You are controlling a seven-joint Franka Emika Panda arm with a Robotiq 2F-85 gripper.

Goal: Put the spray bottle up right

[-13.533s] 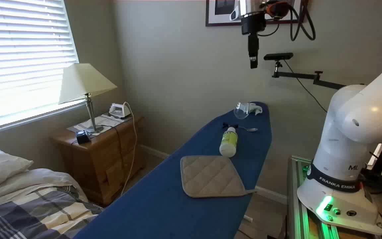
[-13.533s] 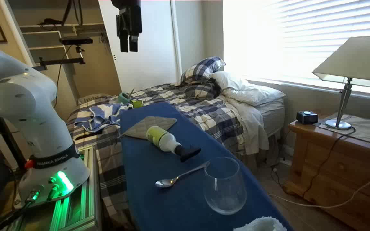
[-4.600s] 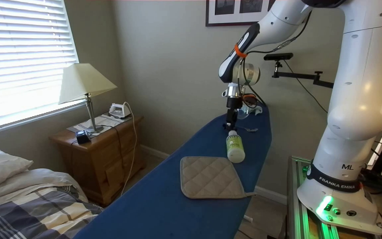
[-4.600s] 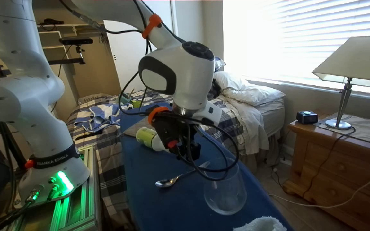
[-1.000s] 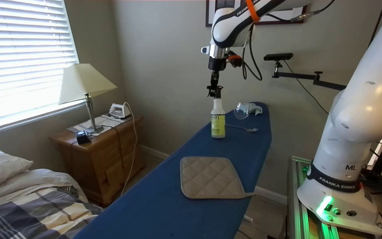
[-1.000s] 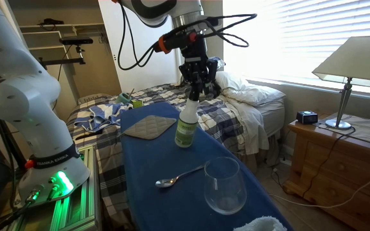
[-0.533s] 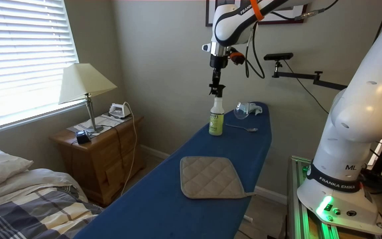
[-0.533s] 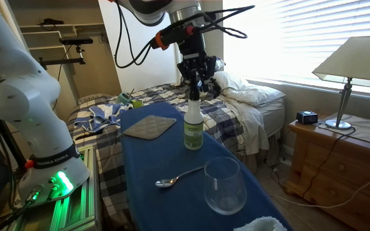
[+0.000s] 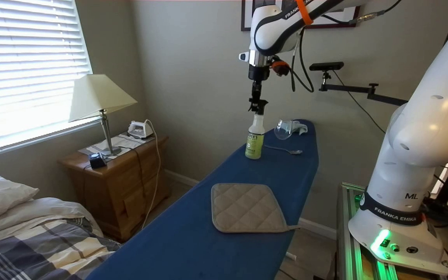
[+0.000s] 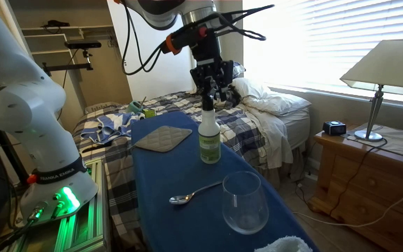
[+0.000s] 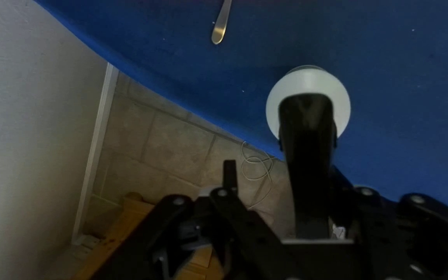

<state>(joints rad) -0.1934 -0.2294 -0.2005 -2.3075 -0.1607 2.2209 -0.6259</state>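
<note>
The spray bottle point(image 9: 255, 144), white with a yellow-green label and a black sprayer top, stands on its base on the blue ironing board point(image 9: 193, 233), leaning slightly. In an exterior view the bottle point(image 10: 209, 140) shows between the tan pad and the glass. My gripper point(image 10: 215, 95) points down around the black sprayer. From above, in the wrist view, the sprayer head point(image 11: 305, 147) lies close to one finger. The opposite finger point(image 11: 230, 175) stands clearly apart from it, with floor showing in the gap. Whether the nearer finger touches the sprayer is too dark to tell.
A quilted tan pad point(image 9: 249, 208) lies on the board in front of the bottle. A spoon point(image 10: 187, 197) and a clear glass point(image 10: 245, 206) are on the other side, with a white cloth point(image 10: 285, 245) at the tip. The board's edge point(image 11: 169, 101) runs close by the bottle.
The bottle lay on its side at first and was gripped at the sprayer; now it stands. Over the last second its lean lessened, and the jaws parted, leaving a gap on one side.
</note>
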